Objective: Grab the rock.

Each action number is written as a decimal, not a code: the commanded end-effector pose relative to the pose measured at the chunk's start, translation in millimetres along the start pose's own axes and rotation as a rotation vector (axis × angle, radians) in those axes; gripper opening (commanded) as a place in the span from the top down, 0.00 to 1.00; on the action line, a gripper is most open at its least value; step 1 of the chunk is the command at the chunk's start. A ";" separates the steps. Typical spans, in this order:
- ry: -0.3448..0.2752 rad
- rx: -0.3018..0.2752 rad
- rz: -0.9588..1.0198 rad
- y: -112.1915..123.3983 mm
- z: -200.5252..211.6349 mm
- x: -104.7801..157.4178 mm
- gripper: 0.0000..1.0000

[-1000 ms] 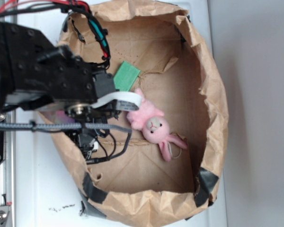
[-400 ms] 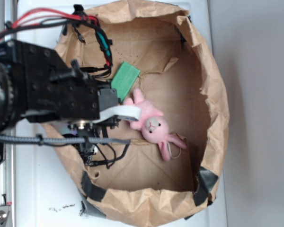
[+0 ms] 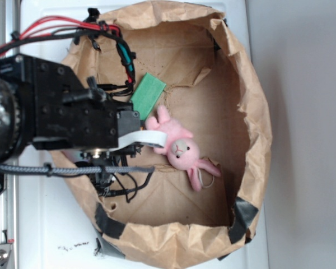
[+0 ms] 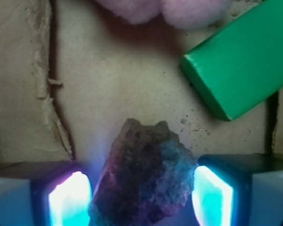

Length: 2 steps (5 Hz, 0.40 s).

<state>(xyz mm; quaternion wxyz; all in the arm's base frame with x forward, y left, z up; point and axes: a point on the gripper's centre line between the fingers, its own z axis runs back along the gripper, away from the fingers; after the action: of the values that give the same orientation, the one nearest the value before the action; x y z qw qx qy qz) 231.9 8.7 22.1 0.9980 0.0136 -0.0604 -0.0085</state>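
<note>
In the wrist view the rock [image 4: 146, 174], a dark, lumpy, pitted stone, sits between my gripper's [image 4: 141, 190] two glowing pads, the left one [image 4: 70, 200] and the right one [image 4: 211, 197]. The right pad meets the stone's side and the left pad meets it low down, so the gripper is shut on the rock. Brown cardboard floor lies behind the stone. In the exterior view the black arm [image 3: 73, 115] covers both the rock and the fingertips.
A flat green block [image 4: 240, 70] lies just beyond the rock to the right, also seen by the arm [image 3: 147, 94]. A pink plush bunny [image 3: 182, 150] lies mid-floor. Crumpled brown paper walls [image 3: 257, 129] ring the whole area.
The arm looks larger in the exterior view and has shifted slightly right and down in the picture. The bunny and the green block have stayed put.
</note>
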 end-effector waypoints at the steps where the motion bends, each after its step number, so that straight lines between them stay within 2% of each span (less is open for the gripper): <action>1: -0.044 -0.006 0.016 5.0 9.1 9.5 1.00; 2: -0.047 -0.024 0.050 12.8 22.9 16.8 1.00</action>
<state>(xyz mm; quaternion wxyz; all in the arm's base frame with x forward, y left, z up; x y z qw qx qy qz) 233.8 12.8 31.8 0.9990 -0.0048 -0.0433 0.0116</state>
